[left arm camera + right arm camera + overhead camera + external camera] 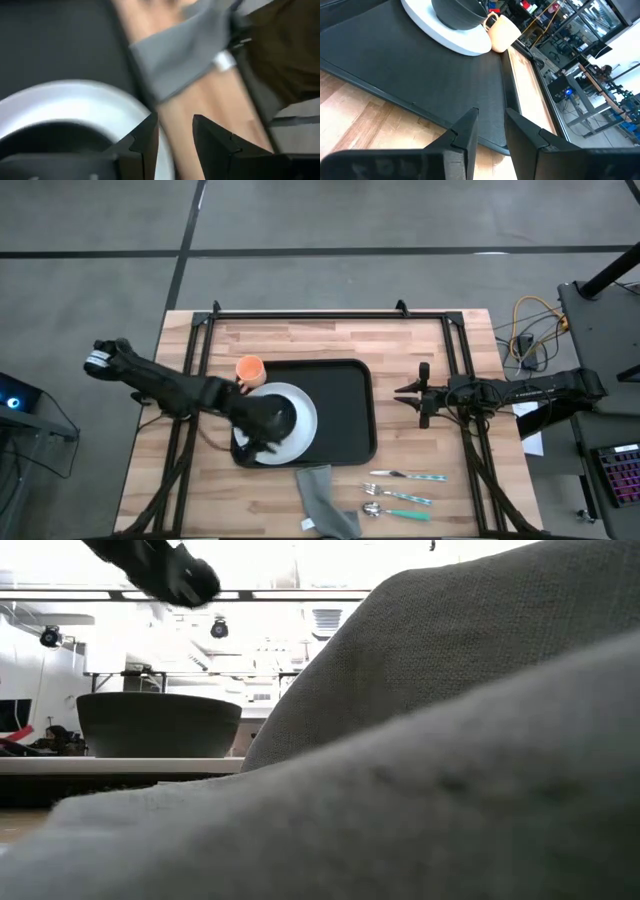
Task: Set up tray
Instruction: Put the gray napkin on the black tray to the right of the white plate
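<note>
The black tray [345,405] lies mid-table. On its left part sits a round white plate [303,430], and a dark bowl [160,725] stands on the plate. My left gripper [260,444] hovers above the plate's near edge, tilted down toward the grey cloth [325,500]. In the left wrist view its fingers [175,137] are open, with nothing between them. My right gripper [405,395] waits to the right of the tray, pointing at it, nearly closed and empty [490,135]. An orange cup [249,370] stands at the tray's far left corner.
The grey cloth lies crumpled at the near edge and fills the foreground of the low view. Three pieces of cutlery with teal handles [405,492] lie to its right. Black frame rails [200,350] run along the table's left, far and right sides.
</note>
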{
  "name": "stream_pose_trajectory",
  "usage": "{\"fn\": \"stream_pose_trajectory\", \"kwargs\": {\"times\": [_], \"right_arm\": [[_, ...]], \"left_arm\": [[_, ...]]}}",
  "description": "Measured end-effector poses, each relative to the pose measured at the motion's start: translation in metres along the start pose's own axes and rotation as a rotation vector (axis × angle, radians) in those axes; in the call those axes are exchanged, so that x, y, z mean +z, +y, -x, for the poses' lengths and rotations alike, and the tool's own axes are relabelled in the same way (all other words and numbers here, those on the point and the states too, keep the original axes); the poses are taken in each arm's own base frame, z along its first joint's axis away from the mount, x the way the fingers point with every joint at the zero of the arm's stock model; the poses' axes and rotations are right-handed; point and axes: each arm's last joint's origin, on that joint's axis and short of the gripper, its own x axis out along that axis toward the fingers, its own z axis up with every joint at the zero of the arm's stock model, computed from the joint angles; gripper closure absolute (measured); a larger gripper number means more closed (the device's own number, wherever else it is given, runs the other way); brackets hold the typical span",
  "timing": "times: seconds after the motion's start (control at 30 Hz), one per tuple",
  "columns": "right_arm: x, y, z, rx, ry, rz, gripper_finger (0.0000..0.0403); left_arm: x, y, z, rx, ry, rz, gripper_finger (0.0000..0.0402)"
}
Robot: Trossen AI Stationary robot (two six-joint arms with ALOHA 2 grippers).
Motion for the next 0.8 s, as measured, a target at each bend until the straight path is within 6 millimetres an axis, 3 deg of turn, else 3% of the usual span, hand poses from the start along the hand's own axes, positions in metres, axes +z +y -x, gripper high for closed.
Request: {"fn": "stream_pose_trajectory", "kwargs": {"times": [0.2,0.4,0.57,0.8], "right_arm": [[0.000,0.000,0.000,0.000,0.000,0.000,0.0319],[0.000,0.000,0.000,0.000,0.000,0.000,0.0319],[0.000,0.000,0.000,0.000,0.000,0.000,0.0319],[0.000,0.000,0.000,0.000,0.000,0.000,0.0319]], "left_arm": [[-0.027,-0.040,0.013,-0.171,-0.234,-0.091,0.0301],[-0.072,-0.069,0.022,-0.371,-0.421,-0.250,0.0301],[-0.099,-0.066,0.036,-0.450,-0.591,-0.308,0.0301],[-0.135,-0.050,0.048,-0.465,-0.653,-0.311,0.0301]]}}
